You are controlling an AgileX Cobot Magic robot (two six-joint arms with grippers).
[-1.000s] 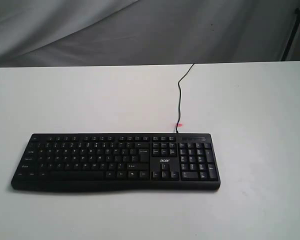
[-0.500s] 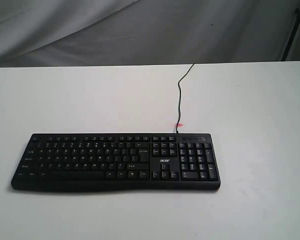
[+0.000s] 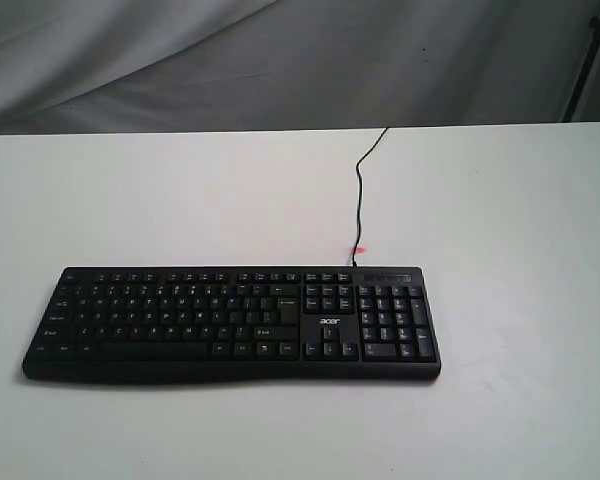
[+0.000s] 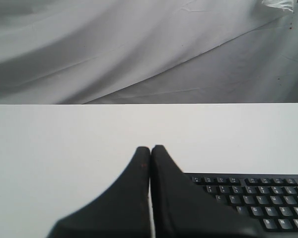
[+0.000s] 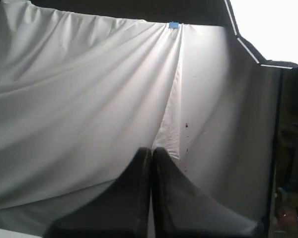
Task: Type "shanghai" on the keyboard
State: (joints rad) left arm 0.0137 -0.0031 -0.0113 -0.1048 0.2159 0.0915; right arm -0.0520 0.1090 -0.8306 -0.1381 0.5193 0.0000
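Note:
The black keyboard lies flat on the white table, toward its front, with white key legends and a small logo. Its thin black cable runs from the back edge to the table's far side. Neither arm shows in the exterior view. In the left wrist view my left gripper is shut with nothing held, above the table, and one end of the keyboard shows just beyond it. My right gripper is shut and empty, pointing at the grey curtain, with no keyboard in that view.
A small red mark sits on the table by the cable's base. A grey cloth backdrop hangs behind the table. A dark frame edge stands at the far right. Bare white tabletop surrounds the keyboard on all sides.

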